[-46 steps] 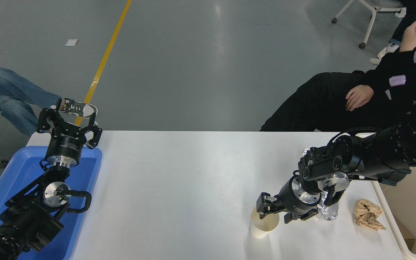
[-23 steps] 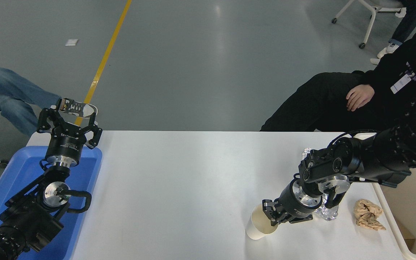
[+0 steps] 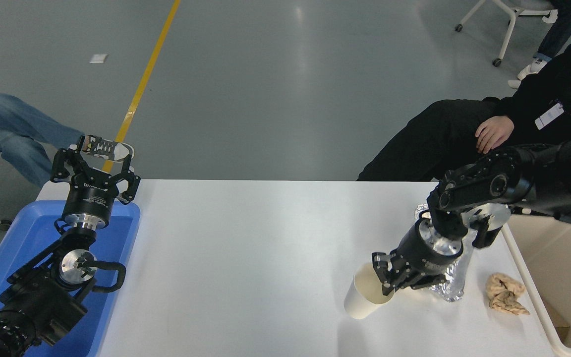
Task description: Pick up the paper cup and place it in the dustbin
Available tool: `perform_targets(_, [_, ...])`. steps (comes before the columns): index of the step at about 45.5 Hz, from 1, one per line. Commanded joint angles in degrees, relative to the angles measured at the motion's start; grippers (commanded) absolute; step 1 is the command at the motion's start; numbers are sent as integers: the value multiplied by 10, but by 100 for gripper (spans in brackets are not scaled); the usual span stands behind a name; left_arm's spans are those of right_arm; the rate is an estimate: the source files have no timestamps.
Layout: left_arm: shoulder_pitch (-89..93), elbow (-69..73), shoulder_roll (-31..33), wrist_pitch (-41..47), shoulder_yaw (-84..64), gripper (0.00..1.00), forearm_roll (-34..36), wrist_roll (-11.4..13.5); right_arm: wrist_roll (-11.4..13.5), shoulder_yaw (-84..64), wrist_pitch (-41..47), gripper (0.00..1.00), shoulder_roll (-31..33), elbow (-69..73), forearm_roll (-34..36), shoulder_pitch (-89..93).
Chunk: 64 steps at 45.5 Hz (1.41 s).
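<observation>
The cream-white paper cup is held by its rim, tilted with its mouth toward me, lifted a little off the white table. My right gripper is shut on the cup's rim, one finger inside the mouth. The cream-beige dustbin stands at the right edge, just off the table, with its rim and inner wall showing. My left gripper is parked at the far left over the blue tray, open and empty.
A crumpled foil piece lies under my right wrist. A crumpled brown paper wad lies between it and the dustbin. A blue shallow tray sits at the left. A person in black sits at the far right; another person's legs are at the far left.
My right gripper has closed on the cup's rim, lifted it, and moved it slightly right and up. The right forearm has risen. The left arm has not moved.
</observation>
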<state>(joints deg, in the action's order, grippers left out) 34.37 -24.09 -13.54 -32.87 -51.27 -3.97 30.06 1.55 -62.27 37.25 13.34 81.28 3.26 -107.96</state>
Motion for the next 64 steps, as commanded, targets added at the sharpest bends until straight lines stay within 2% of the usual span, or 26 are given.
perform_targets(1, [0, 0, 0, 0, 0, 99, 0, 0, -1, -37, 77, 0, 38, 38, 21, -144])
perform_targets(20, [0, 0, 0, 0, 0, 99, 0, 0, -1, -45, 77, 0, 68, 41, 22, -302])
perform_targets(27, [0, 0, 0, 0, 0, 99, 0, 0, -1, -47, 77, 0, 78, 41, 25, -321])
perform_targets(33, [0, 0, 0, 0, 0, 99, 0, 0, -1, -51, 77, 0, 112, 41, 26, -342])
perform_targets(46, [0, 0, 0, 1, 0, 99, 0, 0, -1, -81, 77, 0, 114, 37, 25, -353])
perform_targets(60, [0, 0, 0, 1, 0, 99, 0, 0, -1, -262, 77, 0, 140, -36, 26, -327])
perform_targets(64, [0, 0, 0, 1, 0, 99, 0, 0, -1, -295, 77, 0, 168, -60, 22, -306])
